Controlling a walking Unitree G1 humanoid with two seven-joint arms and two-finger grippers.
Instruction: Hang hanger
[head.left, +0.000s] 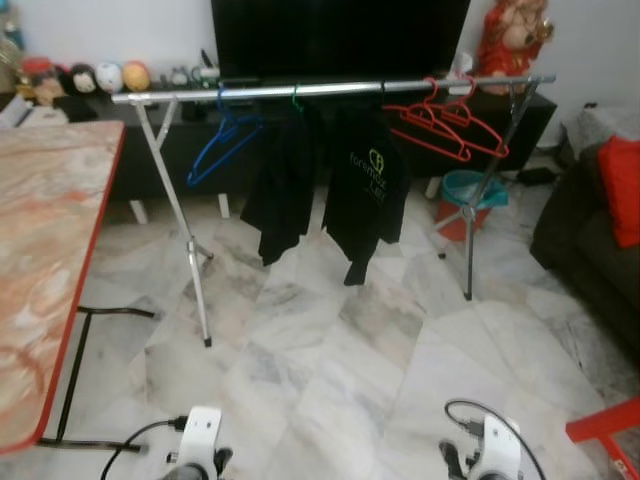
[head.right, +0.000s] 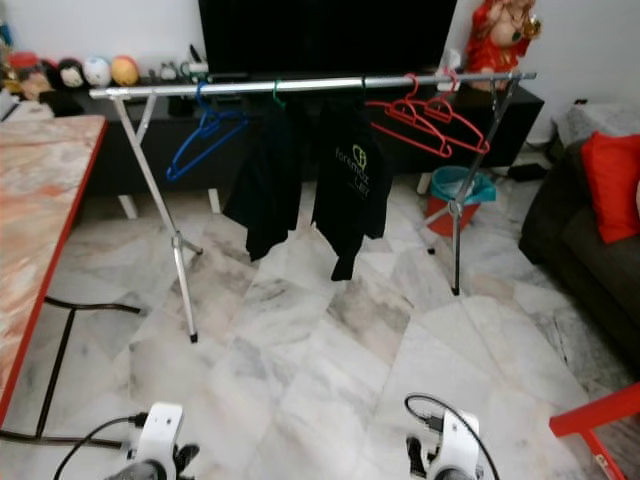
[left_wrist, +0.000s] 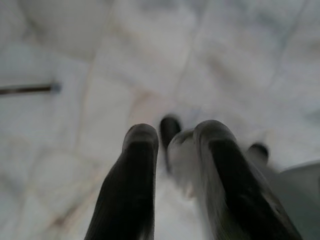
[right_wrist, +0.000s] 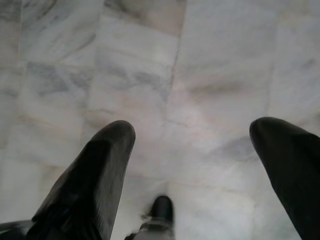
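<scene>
Clearly, with the left gripper (left_wrist: 172, 150) nearly shut on nothing and the right gripper (right_wrist: 192, 150) spread wide, neither carries a hanger, so first fetch 1, then approach the silver metal clothes rail (head.left: 330, 88) squarely.

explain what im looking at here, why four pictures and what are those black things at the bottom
This is a walking humanoid robot in a living room. The two wide pictures come from the two eyes of a camera on its head, looking forward and down, so they show the same scene. Ahead is a silver clothes rail holding a blue hanger, two black garments and two red hangers. A marble-patterned table with a red edge stands on the robot's left, and a dark sofa with a red cushion on its right.

The other two pictures come from cameras on its wrists, each looking along that arm's two black fingers at the marble floor. The left gripper has its jaws nearly together; the right gripper has its jaws wide apart. Neither holds anything, and both arms hang low.
</scene>
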